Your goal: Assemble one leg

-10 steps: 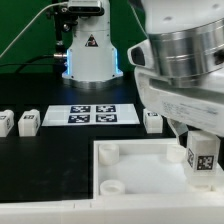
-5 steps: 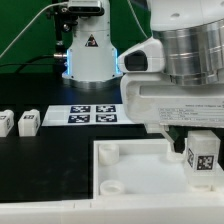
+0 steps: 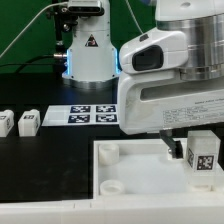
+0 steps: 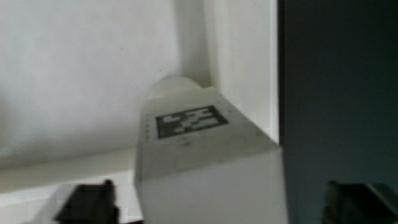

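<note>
A small white leg with a square tag on its face stands upright on the right side of the big white tray-like piece. My gripper is straddling it from above. In the wrist view the leg lies between my two dark fingertips, with a thin gap showing on each side, so my gripper looks open around it. Two more legs lie at the exterior view's left.
The marker board lies behind the tray, in front of the arm's base. The tray has round sockets at its left corners. My bulky wrist hides the table right of the marker board.
My wrist has turned and its housing has swung toward the exterior view's left, now covering the leg beside the marker board. The leg on the tray has stayed in place.
</note>
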`<state>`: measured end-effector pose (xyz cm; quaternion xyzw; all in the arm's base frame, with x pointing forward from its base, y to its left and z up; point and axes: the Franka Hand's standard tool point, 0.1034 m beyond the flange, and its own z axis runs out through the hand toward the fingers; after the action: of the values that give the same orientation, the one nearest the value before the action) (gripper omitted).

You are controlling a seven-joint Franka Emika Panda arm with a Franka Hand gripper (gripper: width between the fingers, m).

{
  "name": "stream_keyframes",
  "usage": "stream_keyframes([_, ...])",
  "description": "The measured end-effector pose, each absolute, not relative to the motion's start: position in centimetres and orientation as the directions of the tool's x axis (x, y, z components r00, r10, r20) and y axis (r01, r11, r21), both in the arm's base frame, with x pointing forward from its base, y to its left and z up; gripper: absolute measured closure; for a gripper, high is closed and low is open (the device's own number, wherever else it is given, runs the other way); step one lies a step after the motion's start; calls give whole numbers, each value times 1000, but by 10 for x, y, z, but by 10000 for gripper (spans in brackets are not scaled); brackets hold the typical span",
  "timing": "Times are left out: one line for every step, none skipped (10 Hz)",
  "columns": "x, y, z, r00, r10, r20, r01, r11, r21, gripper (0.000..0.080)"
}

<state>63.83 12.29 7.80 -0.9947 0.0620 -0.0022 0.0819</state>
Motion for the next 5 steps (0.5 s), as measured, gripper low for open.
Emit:
stream_keyframes([638, 123, 78, 993, -120, -5, -119, -979, -163, 349])
stream_keyframes([639, 121, 78, 984, -175, -13, -175, -971, -162, 485])
stream_keyframes([639, 118, 77, 963, -267, -28, -268, -951, -157, 485])
stream_keyframes([639, 117, 77, 935, -353, -42, -355, -922, -152, 487])
stream_keyframes([639, 116, 77, 913, -404, -50, -407, -901, -149, 490])
